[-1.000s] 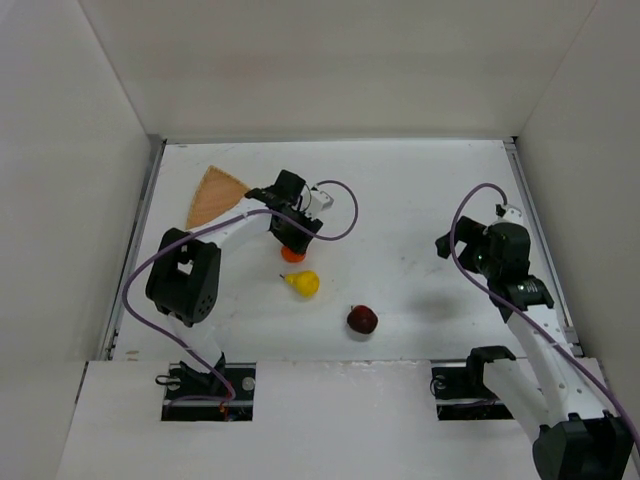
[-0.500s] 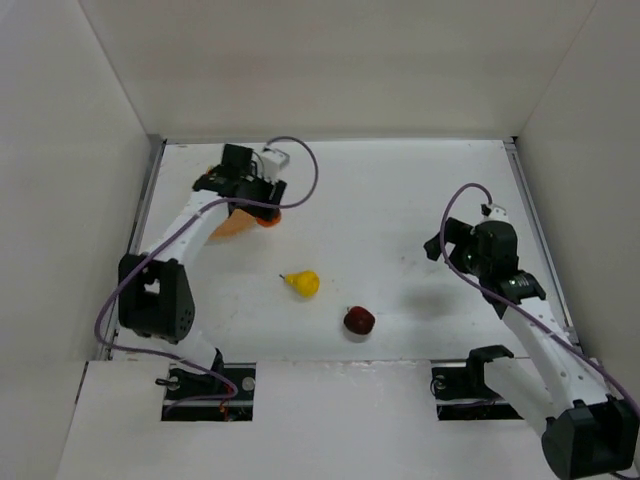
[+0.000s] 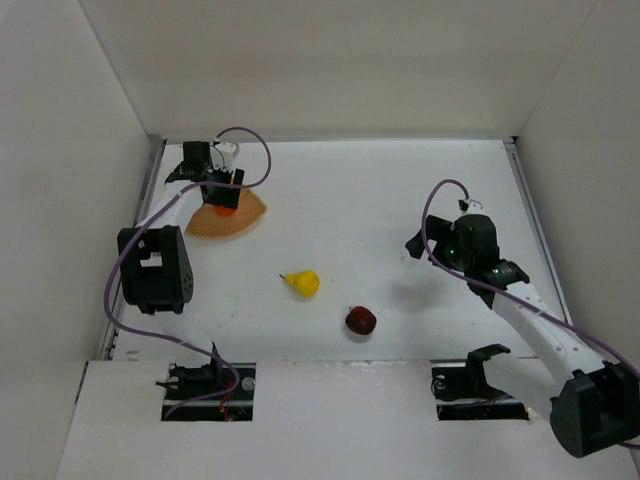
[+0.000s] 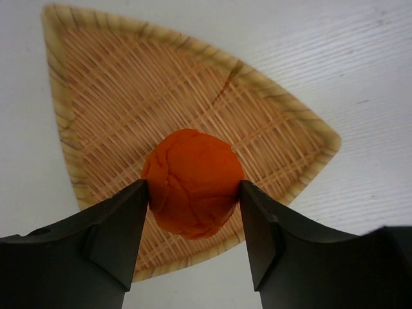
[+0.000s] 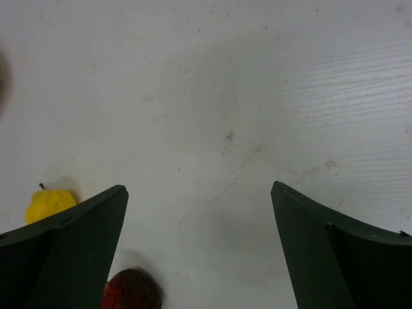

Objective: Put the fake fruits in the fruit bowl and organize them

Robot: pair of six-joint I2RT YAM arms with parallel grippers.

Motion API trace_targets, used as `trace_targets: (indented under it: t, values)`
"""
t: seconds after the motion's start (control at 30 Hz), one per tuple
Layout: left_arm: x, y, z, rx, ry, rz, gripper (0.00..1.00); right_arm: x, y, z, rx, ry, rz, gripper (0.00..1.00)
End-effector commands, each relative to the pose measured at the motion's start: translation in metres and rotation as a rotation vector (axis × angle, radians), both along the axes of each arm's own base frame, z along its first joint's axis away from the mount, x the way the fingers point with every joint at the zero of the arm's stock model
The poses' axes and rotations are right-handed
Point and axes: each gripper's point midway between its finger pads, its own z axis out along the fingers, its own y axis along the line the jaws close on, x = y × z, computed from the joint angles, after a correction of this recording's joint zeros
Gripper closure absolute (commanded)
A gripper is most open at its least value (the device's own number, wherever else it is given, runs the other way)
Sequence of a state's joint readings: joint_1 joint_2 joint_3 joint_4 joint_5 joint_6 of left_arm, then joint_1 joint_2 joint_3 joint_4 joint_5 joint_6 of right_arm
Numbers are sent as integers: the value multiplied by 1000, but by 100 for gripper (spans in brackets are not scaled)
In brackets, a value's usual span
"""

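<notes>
My left gripper (image 3: 221, 196) is shut on the round orange (image 3: 224, 208) and holds it over the tan woven fruit bowl (image 3: 243, 218) at the far left. In the left wrist view the orange (image 4: 193, 183) sits between both fingers above the bowl's weave (image 4: 122, 96). The yellow pear (image 3: 302, 283) and dark red apple (image 3: 361, 320) lie on the table in the middle. My right gripper (image 3: 418, 246) is open and empty, to the right of the apple. The right wrist view shows the pear (image 5: 48, 203) and apple (image 5: 132, 291) at lower left.
White walls enclose the table on the left, back and right. The left arm's purple cable (image 3: 250, 150) loops over the bowl's far side. The bowl lies close to the left wall.
My left gripper has carried the orange from beside the pear back and left to over the bowl. The bowl has stayed where it was. My right gripper has moved left toward the apple.
</notes>
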State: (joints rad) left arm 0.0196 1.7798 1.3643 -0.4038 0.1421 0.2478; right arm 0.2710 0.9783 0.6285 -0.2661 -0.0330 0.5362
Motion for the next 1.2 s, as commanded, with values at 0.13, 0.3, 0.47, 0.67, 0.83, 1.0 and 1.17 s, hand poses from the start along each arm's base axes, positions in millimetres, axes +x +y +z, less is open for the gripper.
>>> trace_targets:
  t: [0.13, 0.3, 0.47, 0.67, 0.83, 1.0, 1.17]
  values:
    - [16, 15, 83, 38, -199, 27, 9, 4, 32, 34, -4, -130, 122, 0]
    - [-23, -31, 137, 134, -333, -191, 4, -11, 50, 19, -59, -83, 220, 0]
    - [-121, -120, 86, 243, -221, -744, 4, -13, 51, 16, -46, -79, 213, 0]
    - [-227, -170, 11, 449, -137, -1310, 4, -10, 50, 22, -45, -90, 210, 0]
    - [-228, -209, -8, 500, -247, -1446, 2, -15, 50, 14, -23, -76, 193, 0]
    - [-237, -236, -38, 516, -250, -1552, 1, -21, 45, 7, -18, -66, 175, 0]
    - [-227, -233, -67, 541, -154, -1556, 11, -25, 42, 9, 18, -74, 144, 0]
